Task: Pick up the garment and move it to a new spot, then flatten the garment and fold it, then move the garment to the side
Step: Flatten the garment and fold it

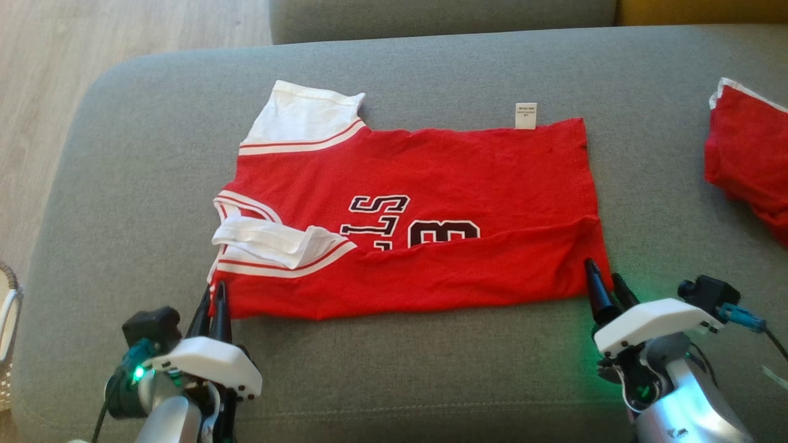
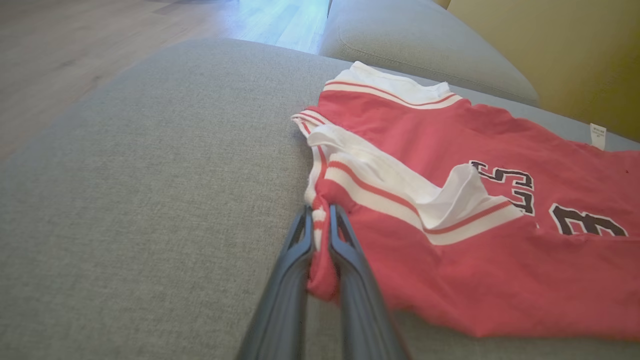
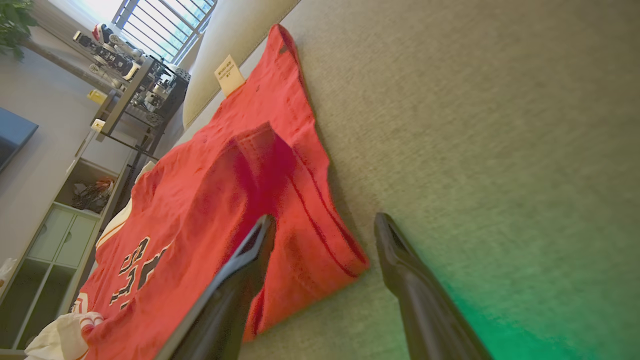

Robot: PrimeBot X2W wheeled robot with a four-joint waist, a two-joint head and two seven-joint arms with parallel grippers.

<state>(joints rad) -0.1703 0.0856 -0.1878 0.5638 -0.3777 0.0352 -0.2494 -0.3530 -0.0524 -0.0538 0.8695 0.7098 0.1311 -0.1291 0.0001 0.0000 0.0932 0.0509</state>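
left claw (image 1: pixel 213 294) (image 2: pixel 320 212): clamped on the near-left corner of the red jersey (image 1: pixel 431 178) (image 2: pixel 500 280) (image 3: pixel 210 215), with a pinch of red-and-white trim bunched between the fingers.

red jersey lies lengthwise mid sofa cushion (image 1: pixel 400 369), sleeves left, hem right. Its near long edge is already turned up over the bottom of the black lettering (image 1: pixel 409 224).

right claw (image 1: pixel 604 272) (image 3: pixel 325 220): wide open, holding nothing. It straddles the near-right hem corner, one finger over cloth, the other over bare cushion just beside it.

Looks like the next lengthwise fold is being set up. To do it well:
- right claw should go lower and close on both layers at that corner before any lift
- raise both corners level, keeping the near edge taut between them
- carry it over toward the far edge and lay it down square
- the left grip is narrow and on trim, so probably slip-prone; no jerks

Around it:
- basket (image 1: pixel 7 320) and wood floor (image 1: pixel 123 37) off the cushion's left edge, not in the way
- loose white sleeve (image 1: pixel 271 241) flopped on the near-left of the jersey, likely to bunch inside the fold
- care label (image 1: pixel 526 115) sticks out past the far edge
- second red garment (image 1: pixel 748 154) at the cushion's right edge, well apart from the right claw; only matters for the later move aside
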